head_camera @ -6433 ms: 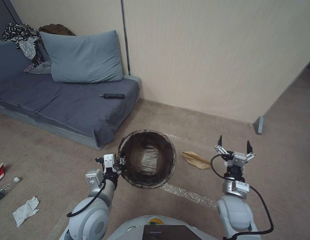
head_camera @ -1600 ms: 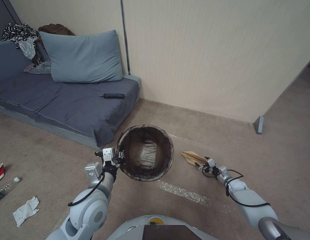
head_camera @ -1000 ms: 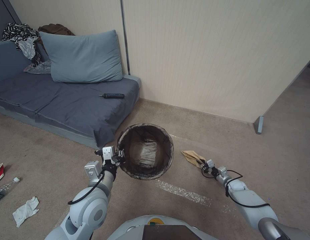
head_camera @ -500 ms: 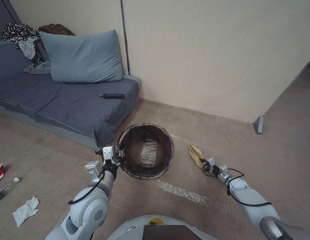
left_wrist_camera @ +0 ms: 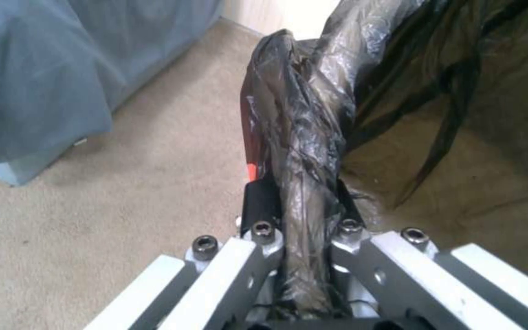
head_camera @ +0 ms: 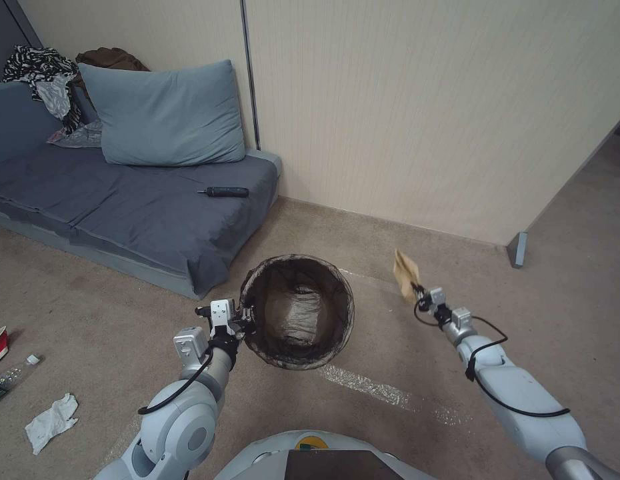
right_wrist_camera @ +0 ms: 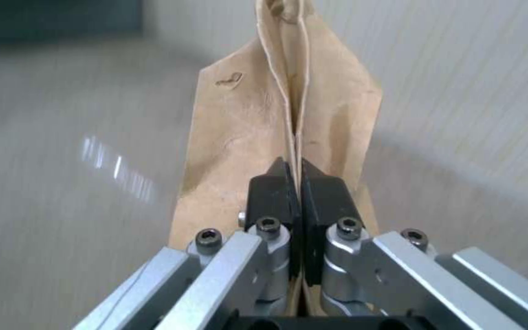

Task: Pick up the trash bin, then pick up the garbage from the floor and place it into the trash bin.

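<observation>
Carpet below; tan paper (head_camera: 406, 270) pinched in right claw (head_camera: 417, 291)

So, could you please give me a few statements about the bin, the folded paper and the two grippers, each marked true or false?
1. The right gripper is shut on the tan folded paper. True.
2. The tan folded paper lies flat on the carpet. False: it is held up off the floor, to the right of the trash bin.
3. The left gripper pinches the trash bin's rim with its dark bag liner. True.
4. The crumpled white tissue is inside the bin. False: it lies on the carpet, far left.
5. The black tool lies on the floor. False: it lies on the sofa.
</observation>
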You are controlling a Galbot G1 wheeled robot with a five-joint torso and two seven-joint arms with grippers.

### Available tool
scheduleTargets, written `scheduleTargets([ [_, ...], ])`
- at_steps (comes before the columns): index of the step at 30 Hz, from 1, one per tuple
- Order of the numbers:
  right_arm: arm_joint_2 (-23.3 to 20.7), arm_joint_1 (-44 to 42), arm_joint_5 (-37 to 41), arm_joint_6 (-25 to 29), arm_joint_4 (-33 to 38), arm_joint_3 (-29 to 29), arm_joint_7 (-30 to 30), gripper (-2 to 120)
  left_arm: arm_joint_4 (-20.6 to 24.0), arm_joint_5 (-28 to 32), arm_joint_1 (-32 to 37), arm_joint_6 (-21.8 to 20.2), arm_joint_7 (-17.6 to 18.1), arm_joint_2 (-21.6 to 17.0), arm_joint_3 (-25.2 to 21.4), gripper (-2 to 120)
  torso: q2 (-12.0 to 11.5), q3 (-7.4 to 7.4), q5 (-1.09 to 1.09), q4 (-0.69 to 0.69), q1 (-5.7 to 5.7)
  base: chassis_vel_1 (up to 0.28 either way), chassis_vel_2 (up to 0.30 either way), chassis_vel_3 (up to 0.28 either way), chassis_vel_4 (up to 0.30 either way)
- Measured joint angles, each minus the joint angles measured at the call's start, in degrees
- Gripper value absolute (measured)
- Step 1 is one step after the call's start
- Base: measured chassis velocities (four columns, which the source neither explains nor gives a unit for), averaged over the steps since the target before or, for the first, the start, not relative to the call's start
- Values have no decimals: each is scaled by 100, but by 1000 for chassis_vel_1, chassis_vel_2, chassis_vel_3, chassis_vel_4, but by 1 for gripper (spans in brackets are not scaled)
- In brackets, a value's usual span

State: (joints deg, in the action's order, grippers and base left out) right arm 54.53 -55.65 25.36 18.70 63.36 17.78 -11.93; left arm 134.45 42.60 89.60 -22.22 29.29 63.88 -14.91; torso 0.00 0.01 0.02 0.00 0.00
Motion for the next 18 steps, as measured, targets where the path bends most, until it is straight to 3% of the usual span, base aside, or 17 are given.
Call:
scheduleTargets([
  [3, -83, -139, 223, -103, 1109, 291, 493, 0, 13, 36, 14, -41, -3, -6, 58, 2, 0, -1, -3, -1, 0, 0, 0, 0, 0],
  [9, -157, -185, 379, -276, 2326, 488, 1194, 0, 5, 36, 16, -55, -10, -60, 147, 2, 0, -1, -3, 1, 0, 0, 0, 0, 0],
  [12, -186, -93, 436, -348, 3358, 577, 1658, 0, -45, 6, 3, -52, -25, -114, 215, 2, 0, -1, -3, 0, 0, 0, 0, 0, 0],
  [18, -257, -95, 663, -495, 4402, 593, 1872, 0, -92, 25, -58, -54, -30, -148, 233, 2, 0, -1, -3, 1, 0, 0, 0, 0, 0],
])
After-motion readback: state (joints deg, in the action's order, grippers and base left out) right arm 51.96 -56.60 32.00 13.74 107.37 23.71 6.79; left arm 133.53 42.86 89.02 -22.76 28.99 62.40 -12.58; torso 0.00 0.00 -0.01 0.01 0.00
